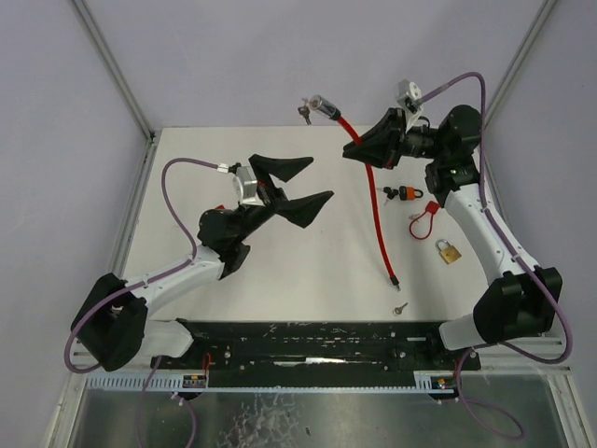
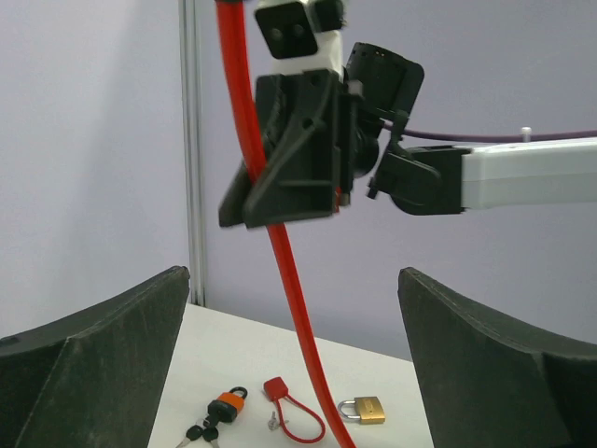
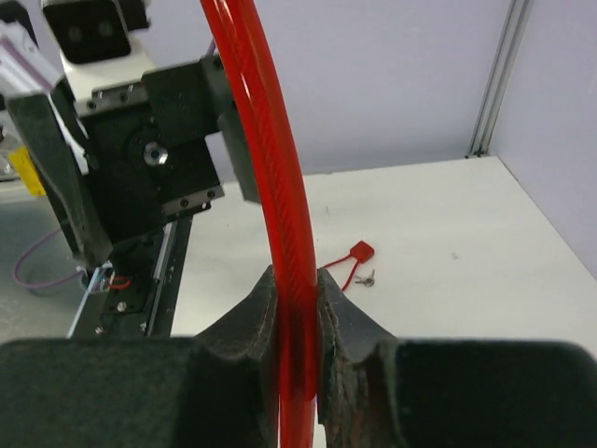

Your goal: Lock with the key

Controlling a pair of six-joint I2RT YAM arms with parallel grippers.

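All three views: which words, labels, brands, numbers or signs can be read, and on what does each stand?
No text can be read in any view.
Brass padlock: any marking is too small to read.
Red tag: too small to tell.
Red cable: plain, no print shows.

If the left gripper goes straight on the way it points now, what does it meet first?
Probably the red cable hanging from the right gripper, centred between the left fingers in the wrist view; depth is unclear.
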